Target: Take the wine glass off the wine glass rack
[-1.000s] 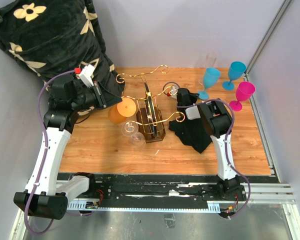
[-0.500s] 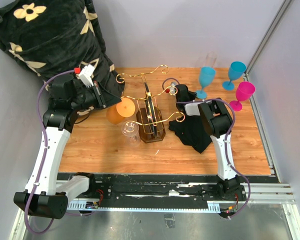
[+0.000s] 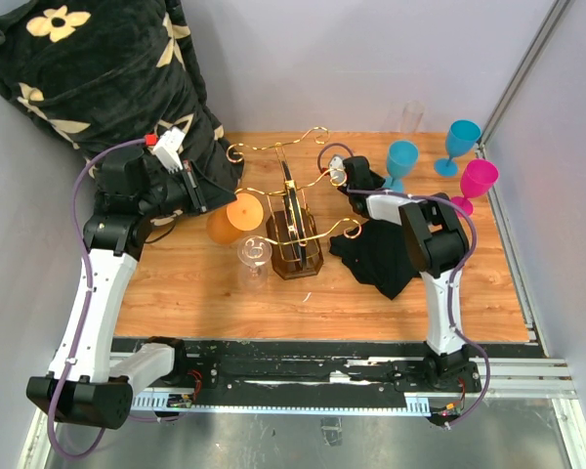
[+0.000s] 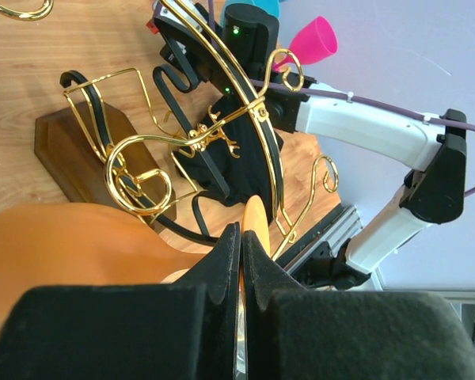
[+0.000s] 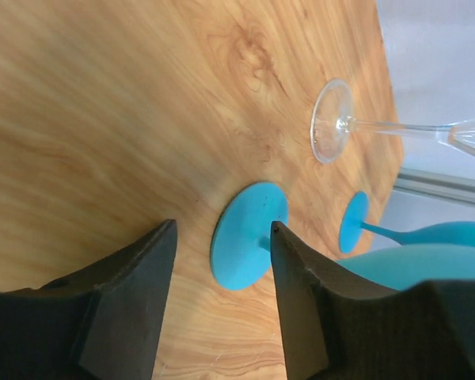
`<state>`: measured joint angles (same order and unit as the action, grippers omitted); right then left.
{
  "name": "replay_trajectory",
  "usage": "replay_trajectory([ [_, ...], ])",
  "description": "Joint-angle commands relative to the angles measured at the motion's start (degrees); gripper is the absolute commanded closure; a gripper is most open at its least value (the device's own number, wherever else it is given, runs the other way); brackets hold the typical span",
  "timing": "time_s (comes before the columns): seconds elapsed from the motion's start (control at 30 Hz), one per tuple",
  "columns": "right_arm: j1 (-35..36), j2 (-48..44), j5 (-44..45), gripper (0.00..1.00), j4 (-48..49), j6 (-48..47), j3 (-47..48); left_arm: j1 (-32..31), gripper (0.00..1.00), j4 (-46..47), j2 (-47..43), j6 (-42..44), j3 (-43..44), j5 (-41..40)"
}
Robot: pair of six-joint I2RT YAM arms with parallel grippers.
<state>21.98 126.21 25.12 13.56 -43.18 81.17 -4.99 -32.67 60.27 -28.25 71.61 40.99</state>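
**Inspector:** Change noted?

**Assistant:** The right gripper (image 5: 222, 228) has shifted slightly toward the rack (image 3: 298, 256), still by the blue glass (image 3: 402, 156). The clear glass (image 3: 254, 251) at the rack's near left has shifted a little. The orange glass (image 3: 242, 210) has hardly moved.

**Inspector:** Grips?

**Assistant:** Right: fingers spread and empty, with the blue glass's foot on the table (image 3: 410, 293) seen between them. Left gripper (image 4: 241, 233): pinched tight on the orange glass, just beside the rack's left scrolls. I cannot tell whether its foot is clear of the wire.

**Inspector:** Recommendation?

**Assistant:** Draw the orange glass outward along the arm's line, level and slow. No lift or twist until the foot passes the curl. Mind the clear glass beside it, since a knock could unseat it.
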Motion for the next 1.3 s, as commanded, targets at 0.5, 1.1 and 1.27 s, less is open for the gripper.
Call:
replay_trajectory([
  [0.5, -1.7, -11.7, -34.3, 0.28, -32.0, 19.1, 8.0, 0.2, 0.99, 2.9, -3.3, -0.2, -0.8, 5.3],
  [1.1, -4.5, -25.0, -25.1, 0.17, -31.0, 22.6, 7.1, 0.2, 0.99, -17.3, -1.8, 11.5, 5.1, -34.3],
  [1.27, -5.2, -27.3, -24.5, 0.17, -31.0, 24.3, 7.2, 0.2, 1.00, -21.2, 1.7, 9.4, 5.4, -45.0],
])
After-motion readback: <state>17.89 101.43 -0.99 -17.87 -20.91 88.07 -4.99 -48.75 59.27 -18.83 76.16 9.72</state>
